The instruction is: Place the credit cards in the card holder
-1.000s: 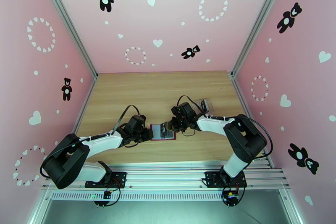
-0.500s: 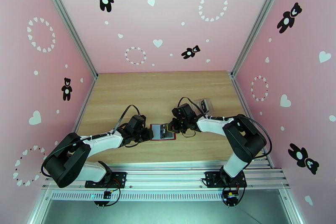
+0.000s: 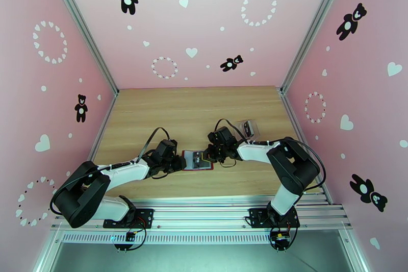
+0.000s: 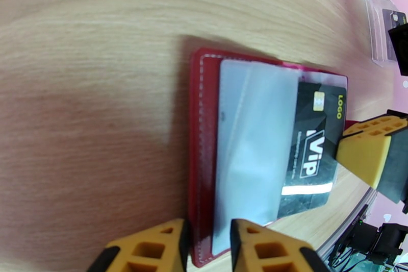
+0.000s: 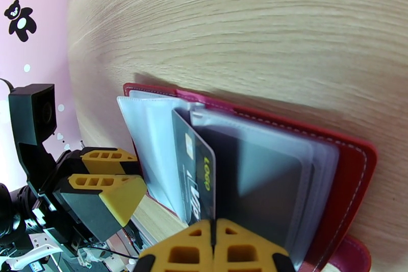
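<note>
The left fingers (image 4: 239, 242) clamp the holder's (image 4: 196, 115) edge, pinning it open on the worktop (image 4: 92, 64), so the right fingers (image 5: 214, 250), pinched on a card (image 5: 199, 186), can slide it into a sleeve (image 5: 153, 145).

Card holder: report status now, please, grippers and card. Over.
Left gripper clamps the card holder at its edge. Right gripper shut on a black credit card, part way under a clear sleeve. Clear plastic case apart, not blocking.
</note>
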You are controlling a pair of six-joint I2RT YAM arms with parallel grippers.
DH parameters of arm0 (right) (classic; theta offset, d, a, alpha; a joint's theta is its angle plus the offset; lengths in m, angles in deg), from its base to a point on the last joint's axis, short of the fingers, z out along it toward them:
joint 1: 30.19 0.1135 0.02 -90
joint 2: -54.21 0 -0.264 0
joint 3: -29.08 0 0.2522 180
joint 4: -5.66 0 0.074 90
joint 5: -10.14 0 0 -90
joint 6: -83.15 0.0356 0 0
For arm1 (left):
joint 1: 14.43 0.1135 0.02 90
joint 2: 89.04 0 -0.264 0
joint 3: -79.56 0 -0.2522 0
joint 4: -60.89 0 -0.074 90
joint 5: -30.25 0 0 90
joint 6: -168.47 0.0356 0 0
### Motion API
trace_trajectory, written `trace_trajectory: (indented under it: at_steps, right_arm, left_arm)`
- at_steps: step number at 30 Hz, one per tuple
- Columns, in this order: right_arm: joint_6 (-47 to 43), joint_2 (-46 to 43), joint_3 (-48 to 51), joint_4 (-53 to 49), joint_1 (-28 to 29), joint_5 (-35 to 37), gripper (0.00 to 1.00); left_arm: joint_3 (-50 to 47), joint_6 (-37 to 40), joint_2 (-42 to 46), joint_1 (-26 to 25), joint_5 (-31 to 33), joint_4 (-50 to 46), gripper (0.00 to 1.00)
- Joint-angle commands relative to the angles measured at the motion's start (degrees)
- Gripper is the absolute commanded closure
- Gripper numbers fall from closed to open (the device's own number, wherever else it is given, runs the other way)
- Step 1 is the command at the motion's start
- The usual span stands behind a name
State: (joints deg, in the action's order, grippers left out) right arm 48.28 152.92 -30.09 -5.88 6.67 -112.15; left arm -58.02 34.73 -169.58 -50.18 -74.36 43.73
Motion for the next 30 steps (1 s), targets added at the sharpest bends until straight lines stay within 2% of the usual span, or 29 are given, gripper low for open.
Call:
trace_trajectory:
  at_steps: [1,30]
  right_arm:
    - [0.85,-0.23,0.22,-1.49,0.63,1.88,1.00]
    - [2.76,6.46,-6.24,-1.10,5.82,1.69,1.00]
  left_arm:
    - [1.22,0.31,-0.39,0.38,-0.61,-0.31,0.71]
    - [1.13,0.25,0.11,0.34,-1.14,0.01,0.71]
